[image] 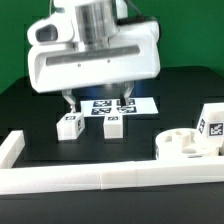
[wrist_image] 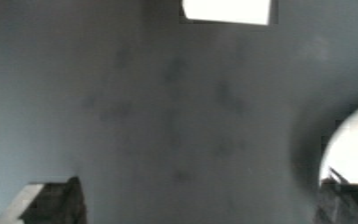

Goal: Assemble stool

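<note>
The round white seat (image: pixel 185 146) lies at the exterior view's right, against the border rail. One tagged white leg (image: pixel 211 122) stands on or just behind it. Two more tagged legs (image: pixel 70 126) (image: pixel 112 125) stand on the black table below my gripper. My gripper (image: pixel 97 101) hangs above the table just behind these two legs, open and empty, with its fingers wide apart. In the wrist view the gripper (wrist_image: pixel 197 195) has only dark table between its fingers (wrist_image: pixel 51 200). A rounded white edge, probably the seat (wrist_image: pixel 357 150), shows at one side, and a small white piece (wrist_image: pixel 226 9) that I cannot identify shows at the frame edge.
The marker board (image: pixel 122 103) lies flat behind the two legs, partly hidden by my fingers. A long white border rail (image: pixel 70 178) runs along the table's front and turns up at the exterior view's left (image: pixel 12 148).
</note>
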Controlling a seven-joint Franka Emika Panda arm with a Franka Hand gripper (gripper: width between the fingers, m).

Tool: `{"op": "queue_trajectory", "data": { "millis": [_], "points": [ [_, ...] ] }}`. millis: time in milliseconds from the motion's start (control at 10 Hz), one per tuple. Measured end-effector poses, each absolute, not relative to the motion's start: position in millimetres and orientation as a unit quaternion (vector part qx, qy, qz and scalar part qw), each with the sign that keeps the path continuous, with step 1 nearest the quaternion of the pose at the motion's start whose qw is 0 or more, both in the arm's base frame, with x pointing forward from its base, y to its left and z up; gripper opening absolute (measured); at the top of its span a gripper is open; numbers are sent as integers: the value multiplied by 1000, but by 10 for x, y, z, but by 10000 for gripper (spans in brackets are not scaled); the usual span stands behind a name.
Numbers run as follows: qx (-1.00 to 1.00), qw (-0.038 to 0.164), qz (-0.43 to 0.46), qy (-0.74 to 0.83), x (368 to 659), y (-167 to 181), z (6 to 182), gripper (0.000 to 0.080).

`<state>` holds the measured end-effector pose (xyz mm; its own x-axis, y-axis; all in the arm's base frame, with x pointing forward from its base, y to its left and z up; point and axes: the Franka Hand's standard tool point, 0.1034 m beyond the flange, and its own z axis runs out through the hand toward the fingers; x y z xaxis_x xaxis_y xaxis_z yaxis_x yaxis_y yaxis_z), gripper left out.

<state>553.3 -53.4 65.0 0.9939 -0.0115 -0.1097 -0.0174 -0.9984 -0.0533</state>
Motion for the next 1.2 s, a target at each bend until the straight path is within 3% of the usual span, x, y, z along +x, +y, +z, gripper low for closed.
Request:
{"op": "queue_trajectory", "data": {
  "millis": [100,200,500,700,900,1000,1200],
  "points": [
    [-995,32,94,15,5490,-459,551,648],
    [-993,36,108,13,5578,-411,571,648],
    [-976,59,211,11,5472,-347,564,648],
    [-961,64,268,20,5359,-250,552,648],
    [-935,31,351,38,5217,-272,349,648],
    [-933,22,356,39,5268,-312,331,648],
    [-935,24,353,34,5280,-353,345,648]
  ]
}}
